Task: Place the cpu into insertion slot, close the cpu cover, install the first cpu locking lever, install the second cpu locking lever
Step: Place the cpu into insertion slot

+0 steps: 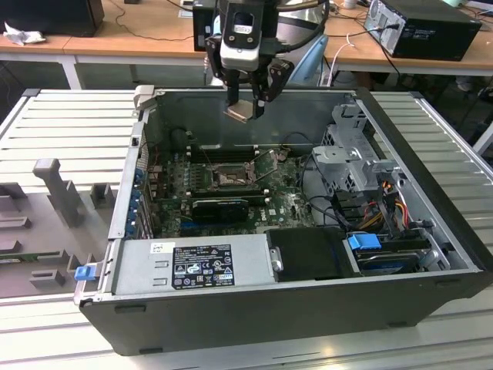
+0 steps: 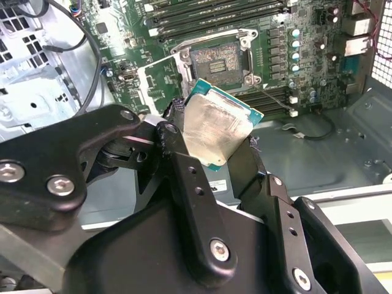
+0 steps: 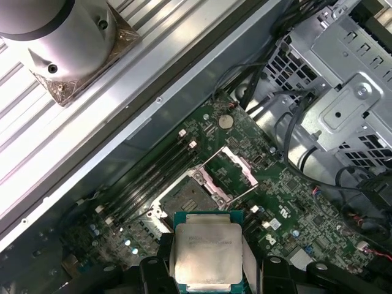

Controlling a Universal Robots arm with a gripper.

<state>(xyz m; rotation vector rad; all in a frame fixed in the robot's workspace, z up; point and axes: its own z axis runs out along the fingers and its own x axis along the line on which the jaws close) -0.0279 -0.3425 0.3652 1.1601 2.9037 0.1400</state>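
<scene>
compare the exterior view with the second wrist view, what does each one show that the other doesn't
The exterior view adds the whole open computer case, its labelled power supply, the drive cage, and how high the gripper hangs above the motherboard. The second wrist view adds the cpu close up: scuffed silver top, green edge, clamped between the black fingers. Both share the gripper shut on the cpu, and the insertion slot uncovered with no chip in it.
</scene>
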